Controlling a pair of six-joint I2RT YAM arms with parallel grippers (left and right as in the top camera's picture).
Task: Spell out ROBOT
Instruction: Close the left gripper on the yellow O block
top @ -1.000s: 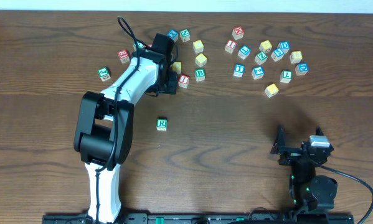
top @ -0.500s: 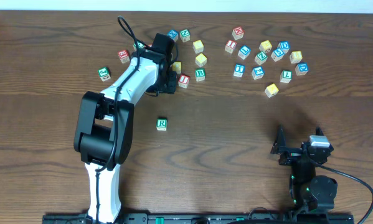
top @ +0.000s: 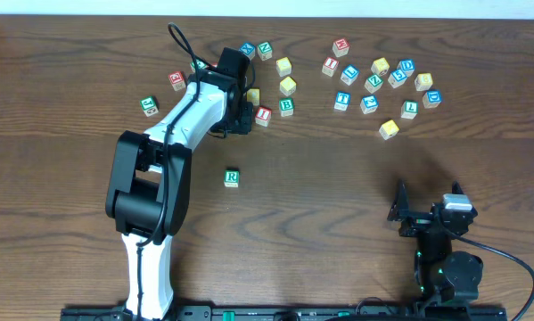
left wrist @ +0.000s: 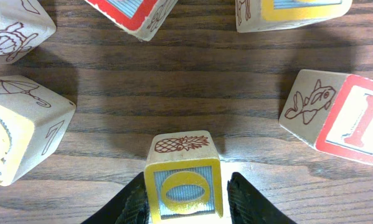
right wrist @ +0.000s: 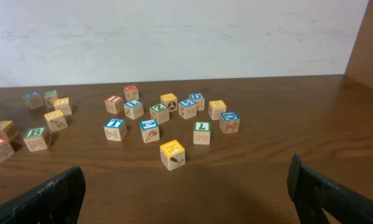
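Note:
My left gripper (left wrist: pixel 186 194) reaches down among the cubes at the back left of the table (top: pixel 338 178), also seen from overhead as the left gripper (top: pixel 246 107). Its jaws straddle a yellow O cube (left wrist: pixel 184 185) with a pineapple drawing. The left pad lies against the cube, and a thin gap shows at the right pad. The green R cube (top: pixel 232 177) stands alone mid-table. A green B cube (top: pixel 287 107) sits just right of the gripper. A blue cube that reads like T (top: pixel 342 100) lies farther right. My right gripper (right wrist: pixel 186 199) rests wide open at the front right, nothing between its fingers.
A red I cube (left wrist: pixel 354 121) lies close on the right of the O cube, and an umbrella-drawing cube (left wrist: pixel 24 134) on its left. More cubes line the top edge of the left wrist view. Several cubes scatter at the back right, including a yellow one (top: pixel 389 129).

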